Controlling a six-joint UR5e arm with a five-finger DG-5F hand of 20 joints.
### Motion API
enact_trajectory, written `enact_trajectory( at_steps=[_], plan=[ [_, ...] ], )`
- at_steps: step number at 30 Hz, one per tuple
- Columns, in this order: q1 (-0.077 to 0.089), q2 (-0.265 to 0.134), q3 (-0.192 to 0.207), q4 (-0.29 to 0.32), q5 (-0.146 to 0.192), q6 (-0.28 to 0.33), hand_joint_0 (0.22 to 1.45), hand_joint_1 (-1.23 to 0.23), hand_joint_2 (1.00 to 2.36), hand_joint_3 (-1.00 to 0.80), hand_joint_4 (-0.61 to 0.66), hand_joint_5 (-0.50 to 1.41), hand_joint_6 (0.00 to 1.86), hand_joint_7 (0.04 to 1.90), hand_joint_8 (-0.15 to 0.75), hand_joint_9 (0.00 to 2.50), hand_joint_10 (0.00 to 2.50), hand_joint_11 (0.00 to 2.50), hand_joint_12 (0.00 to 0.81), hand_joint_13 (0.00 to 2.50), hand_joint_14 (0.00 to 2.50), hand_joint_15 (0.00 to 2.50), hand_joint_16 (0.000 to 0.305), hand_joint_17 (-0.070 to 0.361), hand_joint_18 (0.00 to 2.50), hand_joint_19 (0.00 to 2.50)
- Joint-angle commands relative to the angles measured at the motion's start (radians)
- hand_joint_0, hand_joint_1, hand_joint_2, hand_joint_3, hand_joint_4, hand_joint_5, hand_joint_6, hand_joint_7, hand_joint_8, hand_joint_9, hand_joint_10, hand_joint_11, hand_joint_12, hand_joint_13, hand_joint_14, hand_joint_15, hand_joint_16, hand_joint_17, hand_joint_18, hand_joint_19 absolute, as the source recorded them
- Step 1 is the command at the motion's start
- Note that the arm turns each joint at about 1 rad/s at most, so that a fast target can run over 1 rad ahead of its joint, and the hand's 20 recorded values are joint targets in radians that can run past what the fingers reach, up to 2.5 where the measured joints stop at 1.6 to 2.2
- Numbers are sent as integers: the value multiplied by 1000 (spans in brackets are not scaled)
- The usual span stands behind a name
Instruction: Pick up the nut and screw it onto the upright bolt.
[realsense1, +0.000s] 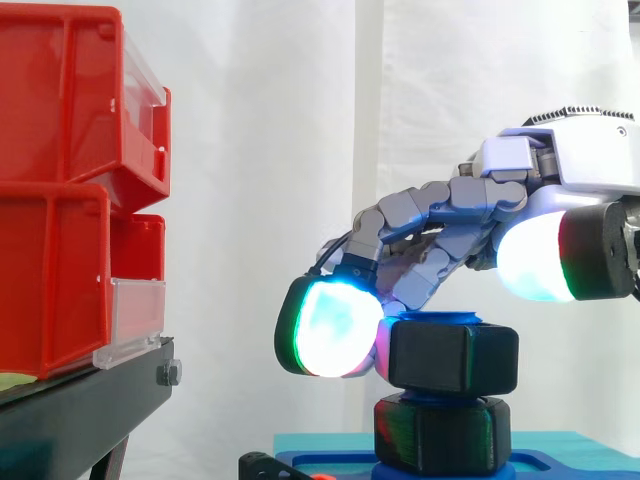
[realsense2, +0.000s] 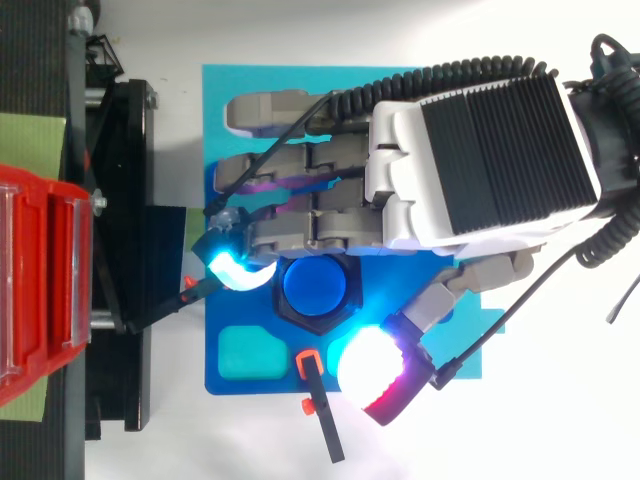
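Nut (realsense1: 452, 357) sits atop the upright blue bolt (realsense2: 317, 287); the robot hand (realsense2: 480, 150) curls over it, one glowing pad (realsense1: 328, 330) against its side, thumb (realsense1: 535, 255) just clear.

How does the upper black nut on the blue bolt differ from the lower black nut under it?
The upper nut sits at the top of the blue bolt, while the lower nut sits at its foot, just above the blue base. The hand is right at the upper nut, and the lower nut lies clear below it. Their corners do not line up, so they are turned differently. Both are black, hexagonal and on the same bolt.
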Motion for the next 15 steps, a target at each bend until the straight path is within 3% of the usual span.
enact_trajectory(
  at_steps=[1,15],
  plan=[
    [-1,0,0,0,-1,0,509,-353,1000,-500,265,-61,505,1009,256,787,0,0,301,500,0,0,28,62,9,0],
    [-8,0,0,0,-1,0,523,-367,1000,-500,213,17,503,1343,258,989,0,0,285,610,0,0,24,54,157,0]
  ],
)
